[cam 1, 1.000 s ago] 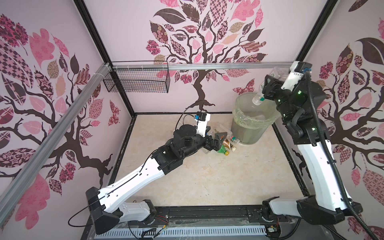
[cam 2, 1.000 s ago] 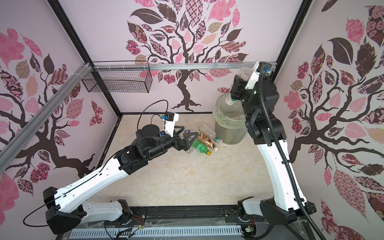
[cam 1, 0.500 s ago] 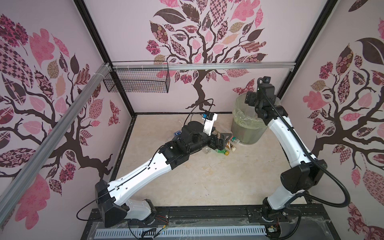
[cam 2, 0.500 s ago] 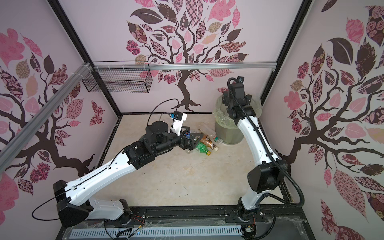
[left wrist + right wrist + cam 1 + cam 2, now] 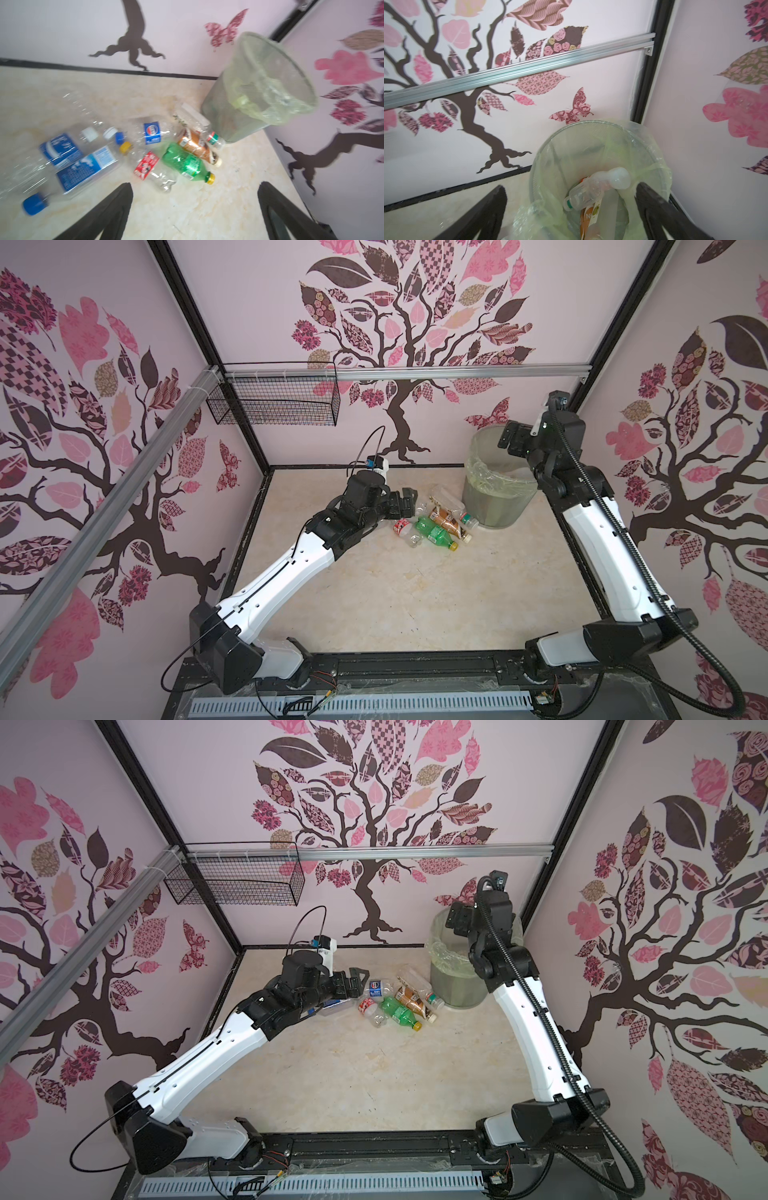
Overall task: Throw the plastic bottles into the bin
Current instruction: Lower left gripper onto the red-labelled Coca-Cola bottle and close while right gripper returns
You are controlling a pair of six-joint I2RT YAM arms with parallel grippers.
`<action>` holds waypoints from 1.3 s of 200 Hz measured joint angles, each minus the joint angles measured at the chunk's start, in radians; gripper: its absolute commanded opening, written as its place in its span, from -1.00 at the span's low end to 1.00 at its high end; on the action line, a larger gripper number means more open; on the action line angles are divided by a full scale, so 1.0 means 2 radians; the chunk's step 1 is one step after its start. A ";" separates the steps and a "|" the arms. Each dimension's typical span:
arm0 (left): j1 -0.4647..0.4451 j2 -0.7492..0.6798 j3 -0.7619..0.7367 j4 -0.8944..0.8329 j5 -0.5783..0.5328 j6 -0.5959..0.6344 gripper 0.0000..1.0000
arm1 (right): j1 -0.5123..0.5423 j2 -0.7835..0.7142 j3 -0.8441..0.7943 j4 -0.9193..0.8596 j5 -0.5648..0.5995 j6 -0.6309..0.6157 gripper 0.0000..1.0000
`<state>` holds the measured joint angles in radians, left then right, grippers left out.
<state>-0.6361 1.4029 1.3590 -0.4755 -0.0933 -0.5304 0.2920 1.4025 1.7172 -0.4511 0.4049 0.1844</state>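
- Here, clear, green and brown-labelled plastic bottles (image 5: 182, 162) lie clustered on the beige floor (image 5: 415, 593), just beside the round grey mesh bin (image 5: 228, 108).
- Bin, bag-lined: holds a clear white-capped bottle (image 5: 591, 191) and an orange-labelled bottle (image 5: 586, 220).
- Right gripper (image 5: 570, 187): above the bin's mouth, fingers spread wide, empty.
- Left gripper (image 5: 195, 185): near the cluster, fingers wide apart, empty.

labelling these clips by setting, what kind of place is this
Probably a purpose-built robot test cell, not a real room: black frame posts and an aluminium rail box in a small marble-look floor, with tree decals pasted on as scenery.
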 measured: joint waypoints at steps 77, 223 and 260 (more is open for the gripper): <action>0.122 0.108 0.000 -0.073 0.050 -0.034 0.96 | 0.151 -0.004 -0.175 0.037 -0.067 0.043 0.99; 0.032 0.317 0.099 -0.034 0.150 -0.127 0.95 | 0.074 -0.136 -0.366 0.062 -0.126 0.107 0.99; 0.025 0.345 0.112 -0.043 0.139 -0.126 0.80 | 0.073 -0.144 -0.369 0.066 -0.135 0.113 0.99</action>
<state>-0.5865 2.0930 1.5822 -0.5613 0.1848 -0.7834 0.4381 1.1149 0.9787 -0.3199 0.1341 0.4107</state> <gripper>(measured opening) 0.926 0.994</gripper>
